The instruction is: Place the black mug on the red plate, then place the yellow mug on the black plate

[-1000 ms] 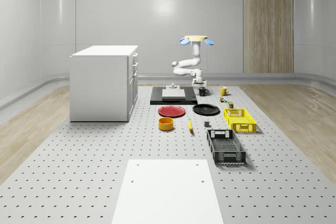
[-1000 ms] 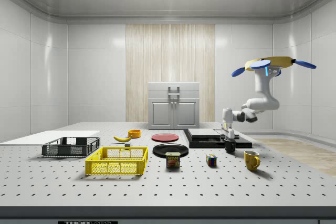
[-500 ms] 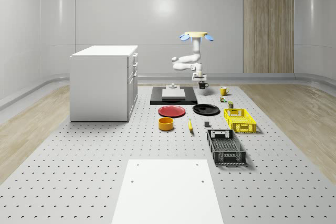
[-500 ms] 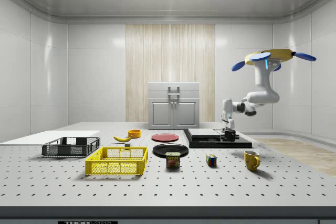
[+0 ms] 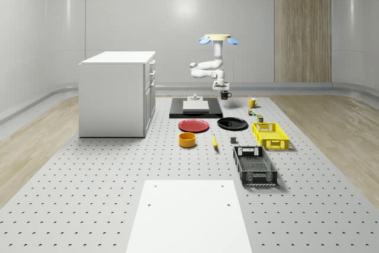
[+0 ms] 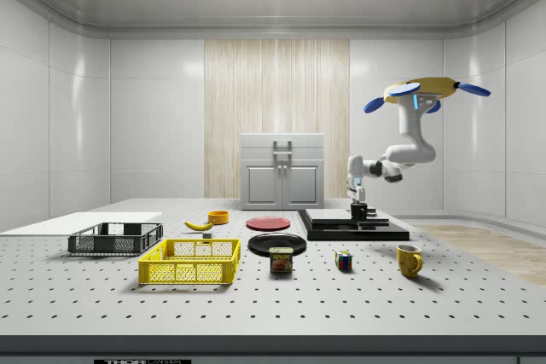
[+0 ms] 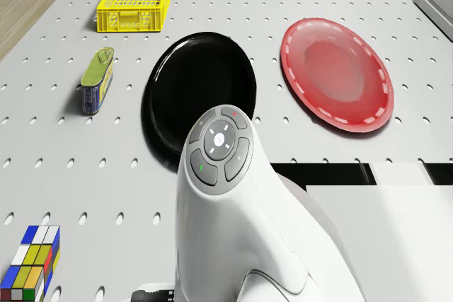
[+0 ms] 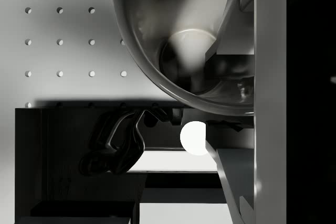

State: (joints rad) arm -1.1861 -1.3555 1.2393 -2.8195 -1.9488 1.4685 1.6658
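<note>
End effector gripping black mug, airborne

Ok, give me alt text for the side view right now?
The drone hovers near the side view's right, its gripper holding the black mug in the air just above the black platform. The red plate and black plate lie farther left; the yellow mug stands on the table.

Black mug aloft in hand
</note>
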